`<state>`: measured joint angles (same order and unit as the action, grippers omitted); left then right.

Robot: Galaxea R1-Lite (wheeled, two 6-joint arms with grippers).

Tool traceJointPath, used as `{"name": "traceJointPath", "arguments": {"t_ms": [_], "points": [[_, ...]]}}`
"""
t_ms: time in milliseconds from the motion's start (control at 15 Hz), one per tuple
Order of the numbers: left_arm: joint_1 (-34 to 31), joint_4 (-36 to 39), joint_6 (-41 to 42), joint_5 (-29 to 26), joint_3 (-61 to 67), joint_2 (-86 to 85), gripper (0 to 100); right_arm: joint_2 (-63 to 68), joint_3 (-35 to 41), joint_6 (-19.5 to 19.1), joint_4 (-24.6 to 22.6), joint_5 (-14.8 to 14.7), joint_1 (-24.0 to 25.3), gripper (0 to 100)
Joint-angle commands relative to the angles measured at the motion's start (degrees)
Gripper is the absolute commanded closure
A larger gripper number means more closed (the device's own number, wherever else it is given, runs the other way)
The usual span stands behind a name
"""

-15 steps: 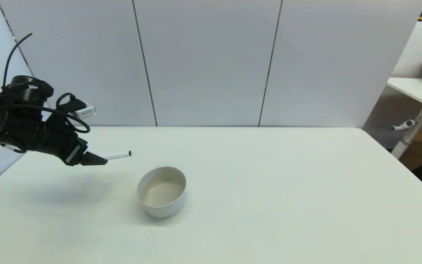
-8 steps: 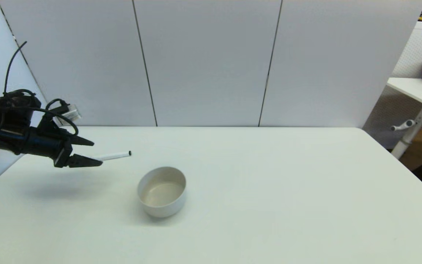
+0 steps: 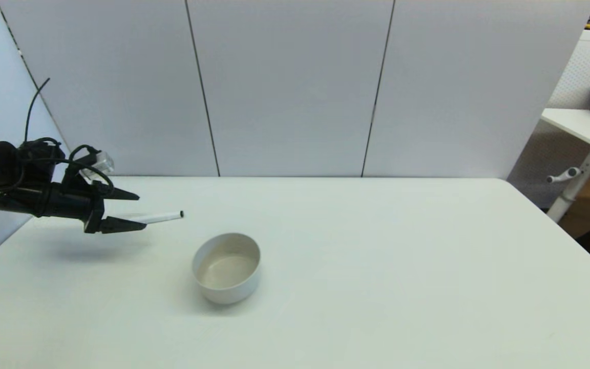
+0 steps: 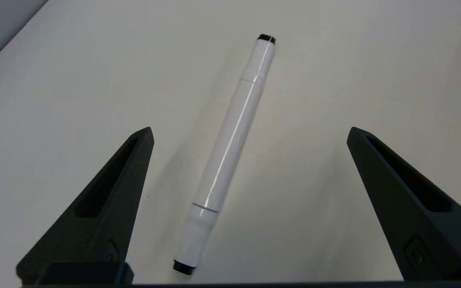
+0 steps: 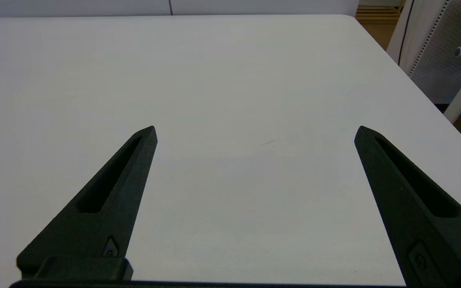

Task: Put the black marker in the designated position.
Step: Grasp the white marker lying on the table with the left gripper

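The black marker lies flat on the counter in the left-middle of the head view, up and to the left of a pale bowl and clear of it. Its long axis runs nearly left to right across that picture, tilted slightly, with one black tip pointing toward the frame's centre and the other end hidden behind the left tool. That tool hangs just left of the marker, reaching in from the left edge, its two black fingers spread wide and holding nothing.

In the left wrist view the marker sits between the spread fingers and touches neither; it lies lengthwise along the reach rather than across it, leaning a little toward the upper right of that frame. A closing pinch would likely meet the barrel on its long sides, which suits a grasp; the tool seems to need only to come down around it.

The marker is slim, with a glossy white barrel, faint seam lines near each end, and small black caps.

The right tool, also spread wide and empty, is out of the head view over bare counter, so the left arm is plainly nearer.
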<state>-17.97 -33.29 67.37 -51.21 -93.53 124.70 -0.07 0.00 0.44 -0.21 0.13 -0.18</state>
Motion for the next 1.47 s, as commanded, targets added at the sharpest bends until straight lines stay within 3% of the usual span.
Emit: {"name": "traceJointPath", "arguments": {"t_ms": [67,667,1467], "points": [[-0.22,-0.28,2.68,-0.29,-3.33,3.97,0,0.07,0.0,0.0,0.03,0.04,0.01,0],[-0.14,-7.31,2.42,-0.29,-7.28,5.82,0,0.07,0.0,0.0,-0.06,0.04,0.01,0],[-0.14,-7.31,2.6,-0.12,-8.51,8.19,0,0.07,0.0,0.0,0.03,0.04,0.01,0]]}}
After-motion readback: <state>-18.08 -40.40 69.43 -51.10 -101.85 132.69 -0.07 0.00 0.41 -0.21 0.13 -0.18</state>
